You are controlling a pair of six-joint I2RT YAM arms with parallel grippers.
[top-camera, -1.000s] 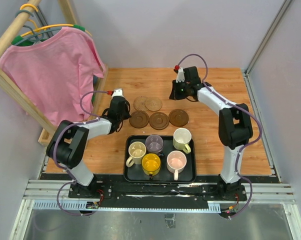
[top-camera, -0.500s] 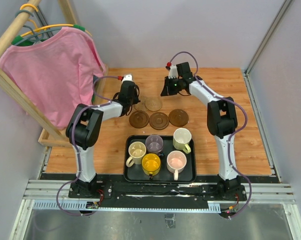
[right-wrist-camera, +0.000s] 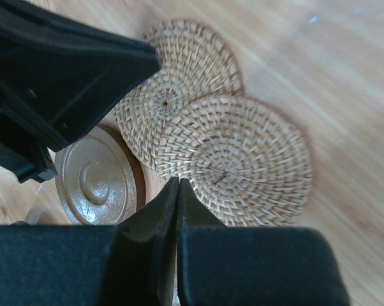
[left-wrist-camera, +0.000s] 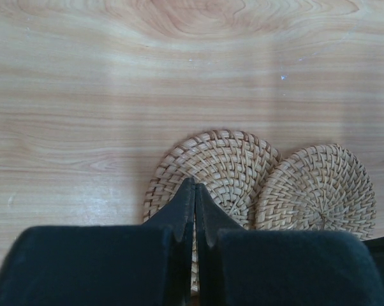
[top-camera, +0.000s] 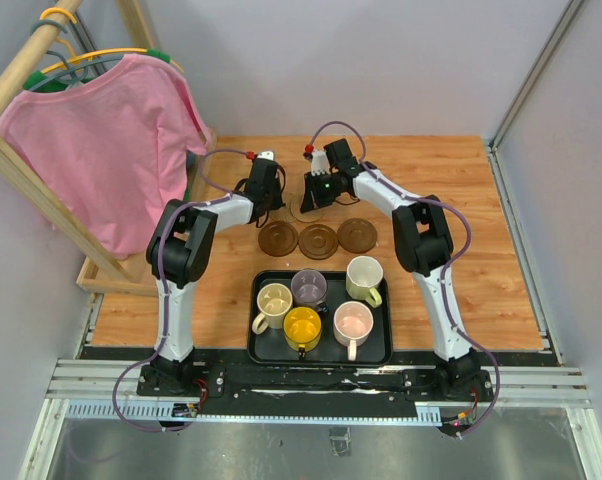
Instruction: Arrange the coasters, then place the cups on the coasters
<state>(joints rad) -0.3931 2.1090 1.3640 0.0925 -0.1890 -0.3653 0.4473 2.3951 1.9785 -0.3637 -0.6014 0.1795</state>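
Two tan woven coasters lie side by side, edges overlapping, at the middle back of the table. My left gripper (left-wrist-camera: 194,186) is shut, its tips over the left one (left-wrist-camera: 224,159), the other tan coaster (left-wrist-camera: 316,188) beside it. My right gripper (right-wrist-camera: 178,182) is shut at the near edge of the right tan coaster (right-wrist-camera: 243,159). In the top view both grippers (top-camera: 273,207) (top-camera: 307,206) cover these two. Three dark brown coasters (top-camera: 278,238) (top-camera: 318,240) (top-camera: 357,235) lie in a row before them. Several cups stand in the black tray (top-camera: 257,350): cream (top-camera: 274,300), grey-purple (top-camera: 309,287), yellow-green (top-camera: 364,277), yellow (top-camera: 302,327), pink (top-camera: 353,323).
A pink shirt (top-camera: 101,140) hangs on a wooden rack (top-camera: 41,175) along the table's left side, close to the left arm. Grey walls close in the back and right. The two grippers stand only a few centimetres apart.
Both arms have swung inward and met over the tan coasters: the left gripper moved up and right, the right gripper moved left. Both stayed shut.
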